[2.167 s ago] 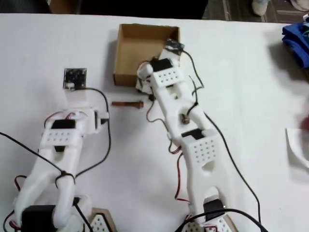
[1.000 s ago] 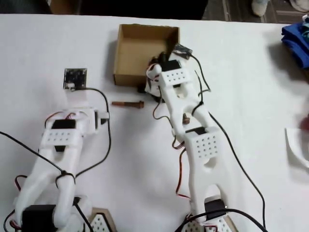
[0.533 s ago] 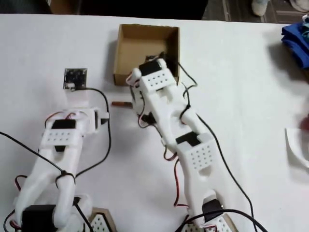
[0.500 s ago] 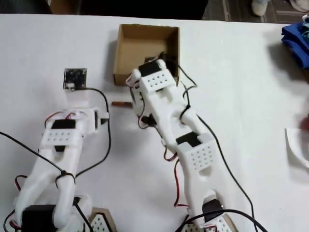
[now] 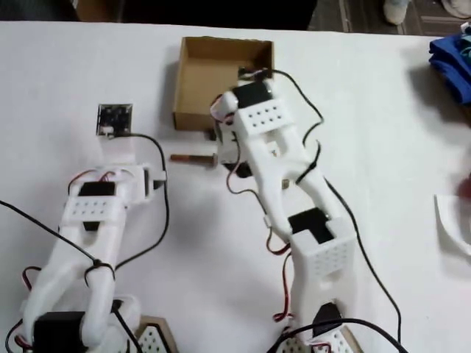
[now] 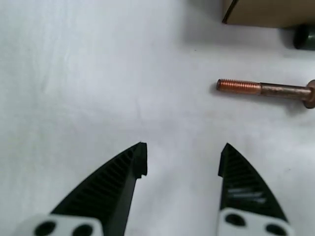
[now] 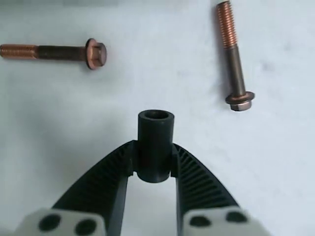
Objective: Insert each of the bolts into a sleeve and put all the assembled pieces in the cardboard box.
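The open cardboard box point(image 5: 193, 120) stands at the back middle of the white table. A copper bolt point(image 5: 193, 157) lies on the table just in front of it. My right arm point(image 5: 257, 121) stretches to the box's front edge. My right gripper point(image 7: 153, 160) is shut on an upright black sleeve point(image 7: 155, 142), held over the table. Two bolts lie beyond it, one point(image 7: 54, 51) crosswise and one point(image 7: 234, 59) lengthwise. My left gripper point(image 6: 183, 152) is open and holds nothing, a little short of a bolt point(image 6: 266, 89) and the box corner point(image 6: 266, 12).
A blue cloth point(image 5: 452, 62) lies at the back right and a white object point(image 5: 450, 220) at the right edge. Loose cables hang along both arms. My left arm point(image 5: 96, 202) sits folded at the front left.
My right arm swung left over the bolt's head half a second ago and has now swung back right, so the whole bolt shows again. The left arm has not moved.
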{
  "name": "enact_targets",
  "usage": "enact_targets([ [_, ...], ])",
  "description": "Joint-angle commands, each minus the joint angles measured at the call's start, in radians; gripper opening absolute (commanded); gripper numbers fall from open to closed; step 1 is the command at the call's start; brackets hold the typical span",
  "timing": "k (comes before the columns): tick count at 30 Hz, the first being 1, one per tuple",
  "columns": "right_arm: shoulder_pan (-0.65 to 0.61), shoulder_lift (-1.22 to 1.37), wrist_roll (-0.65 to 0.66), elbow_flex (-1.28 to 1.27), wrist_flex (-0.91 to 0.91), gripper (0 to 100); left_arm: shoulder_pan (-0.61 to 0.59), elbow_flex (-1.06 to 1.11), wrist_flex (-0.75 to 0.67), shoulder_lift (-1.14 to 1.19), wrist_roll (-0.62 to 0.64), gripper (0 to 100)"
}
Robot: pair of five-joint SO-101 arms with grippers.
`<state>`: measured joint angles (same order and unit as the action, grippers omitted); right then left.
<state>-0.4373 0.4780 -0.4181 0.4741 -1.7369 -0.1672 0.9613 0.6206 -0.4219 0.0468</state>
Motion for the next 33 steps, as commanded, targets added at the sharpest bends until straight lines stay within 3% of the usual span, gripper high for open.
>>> enact_targets([
  [1,0.027,-0.107,0.014,-0.038,-0.019,2.0,-0.002,-0.004,-0.018,0.000,-0.008,25],
  [4,0.005,-0.229,0.086,-0.118,-0.005,2.0,-0.002,-0.004,-0.018,0.000,-0.008,25],
  [11,-0.019,-0.621,0.091,-0.482,0.199,2.0,0.000,-0.004,-0.018,0.000,-0.008,25],
  [18,0.016,-0.760,0.092,-1.056,0.776,2.0,0.000,-0.004,-0.018,0.000,-0.008,25],
  [22,0.007,-0.725,0.092,-1.231,1.024,1.9,0.000,-0.004,-0.015,0.000,-0.008,25],
  [33,-0.002,-0.584,0.092,-1.246,1.056,2.0,0.000,-0.004,-0.015,0.000,-0.008,25],
])
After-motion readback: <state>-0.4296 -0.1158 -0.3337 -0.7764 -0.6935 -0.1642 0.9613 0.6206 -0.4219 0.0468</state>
